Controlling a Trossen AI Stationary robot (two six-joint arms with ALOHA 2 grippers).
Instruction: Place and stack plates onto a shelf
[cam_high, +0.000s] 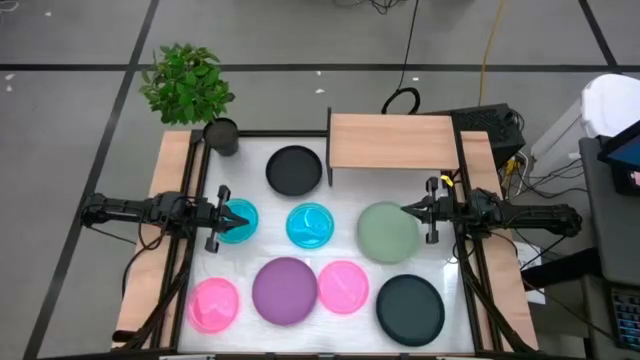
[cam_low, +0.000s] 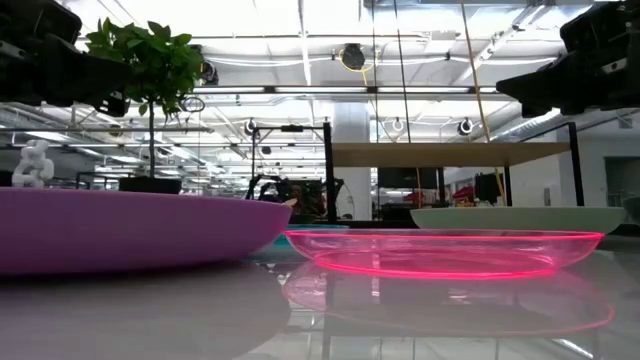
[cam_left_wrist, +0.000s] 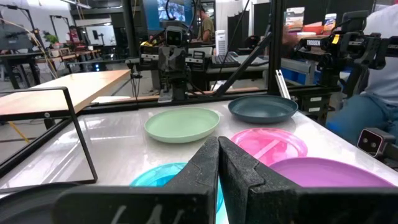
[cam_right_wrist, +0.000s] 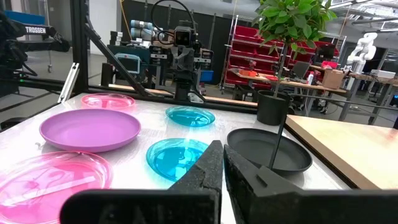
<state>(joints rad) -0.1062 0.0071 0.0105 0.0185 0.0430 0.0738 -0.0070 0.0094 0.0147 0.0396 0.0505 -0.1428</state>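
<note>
8 plates below the shelf (cam_high: 391, 140): 2 pink, 2 cyan, black, sage, purple, teal. Left gripper (cam_high: 222, 221) and right gripper (cam_high: 408, 211) closed, empty.

- Floor (cam_high: 80, 40): grey, w/ dark seam lines; cables (cam_high: 405, 60) trail across it behind the table, far side from both grippers.
- Table top (cam_high: 255, 180): glossy white, light-wood side strips (cam_high: 170, 200) under each arm.
- Potted plant (cam_high: 188, 85): leafy green, dark pot, at far corner beyond the left gripper.
- Ceiling (cam_low: 300, 30): long bright light strips, exposed beams, open workshop hall.
- Red storage racks (cam_right_wrist: 245, 53) w/ bins, well past the right gripper's tip.
- Workbenches (cam_left_wrist: 93, 84), monitors (cam_left_wrist: 174, 12) & a person standing, well past the left gripper's tip.
- White robot arm (cam_right_wrist: 360, 50) at room's edge.
</note>
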